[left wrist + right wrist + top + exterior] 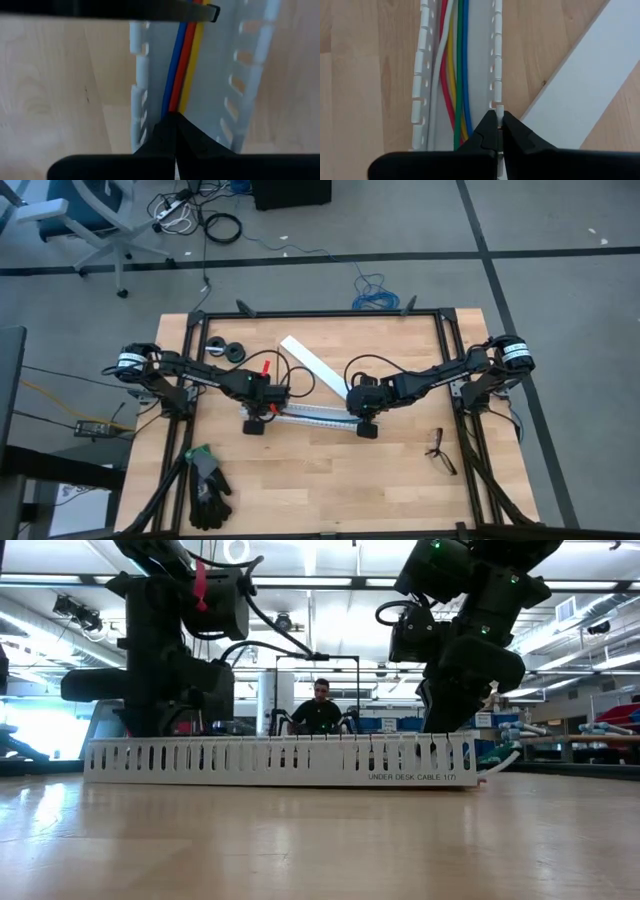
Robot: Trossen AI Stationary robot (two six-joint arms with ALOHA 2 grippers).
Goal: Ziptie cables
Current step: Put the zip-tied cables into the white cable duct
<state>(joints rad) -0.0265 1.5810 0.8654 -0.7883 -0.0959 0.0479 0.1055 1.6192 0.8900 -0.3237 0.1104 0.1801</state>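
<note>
**Both grippers closed over the slotted cable tray**

We look down on a wooden table [330,470] standing on a grey floor, and from table height we see a workshop hall behind it with a person [320,710] sitting far off. Our landmark is the white slotted cable tray [305,415], which lies lengthwise at the middle of the table.

The cables [455,75] lie inside this tray, running along its channel: white, red, yellow, green and blue strands in the right wrist view, and blue, red and yellow ones in the left wrist view [180,65]. We can see a black ziptie near the left gripper.

The left gripper [256,420] stands over the tray's left end, its fingers pressed together with nothing between them, their tips right above the cables. The right gripper [366,423] stands at the tray's right end, its fingers closed on the top of a tab of the tray's slotted side wall.

A flat white cover strip [313,366] lies slantwise just behind the tray, near its right end. Black gloves [207,488] lie well in front of the tray's left end, spectacles [440,452] well off its right end, and two black rolls [226,351] sit behind its left end. From table height, the tray's slotted wall hides most of the cables, but some ends stick out at the tray's right end.
</note>
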